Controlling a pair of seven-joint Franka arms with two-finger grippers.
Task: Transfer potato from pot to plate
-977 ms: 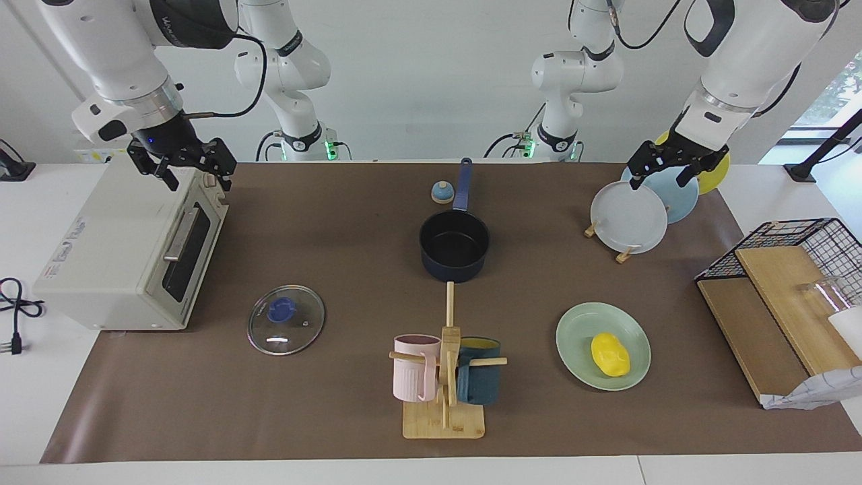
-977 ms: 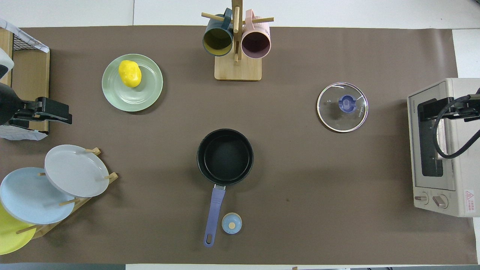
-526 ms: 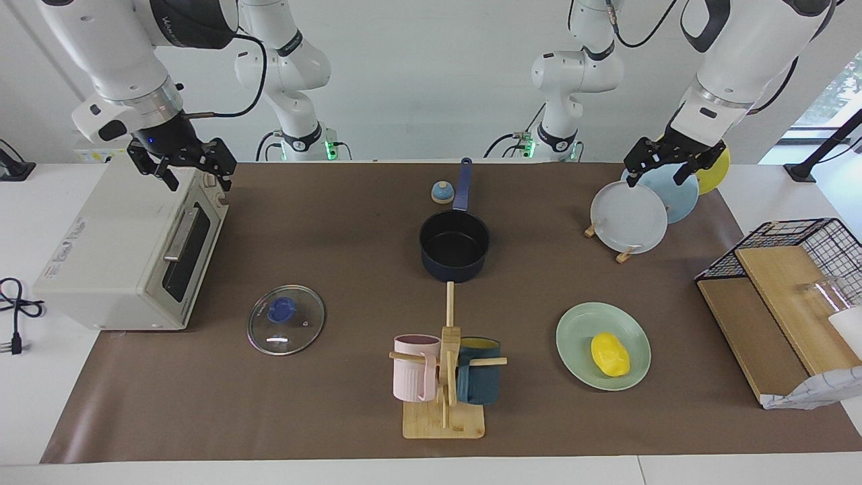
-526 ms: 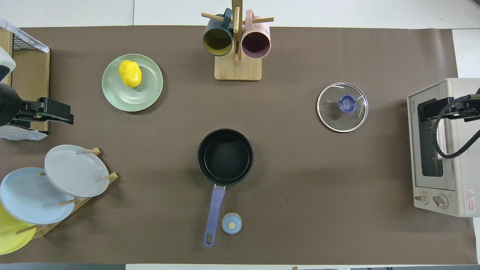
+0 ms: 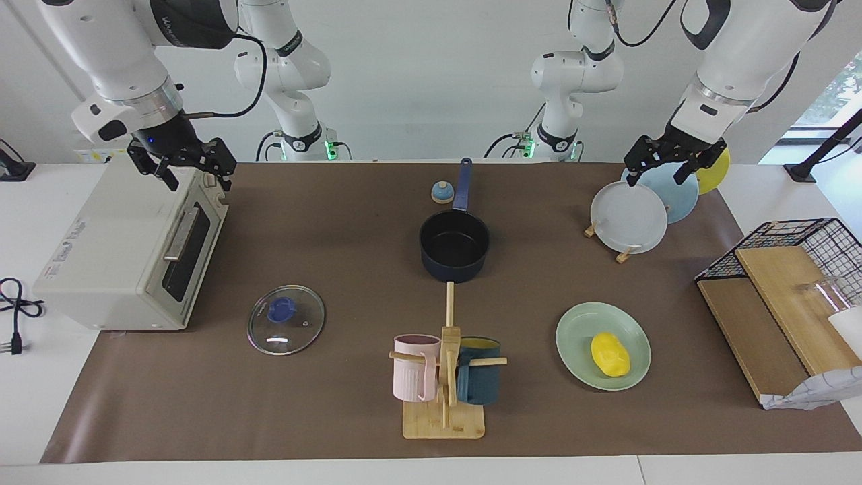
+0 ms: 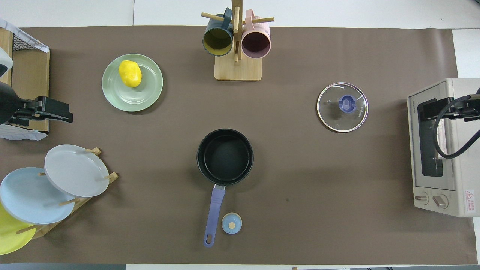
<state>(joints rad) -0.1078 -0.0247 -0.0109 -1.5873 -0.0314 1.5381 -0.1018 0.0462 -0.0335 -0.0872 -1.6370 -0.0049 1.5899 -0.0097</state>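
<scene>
The yellow potato lies on the mint-green plate, off its middle; it also shows in the overhead view on the plate. The navy pot stands mid-table, nearer to the robots than the plate, its black inside bare and its blue handle toward the robots. My left gripper is open and empty, raised over the plate rack; it also shows in the overhead view. My right gripper is open and empty, raised over the toaster oven.
A plate rack holds grey, light blue and yellow plates. A toaster oven stands at the right arm's end. A glass lid, a mug tree with two mugs, a small blue knob and a wire basket with boards are also here.
My left gripper has stayed over the plate rack. The potato, plate, pot and right arm have not moved.
</scene>
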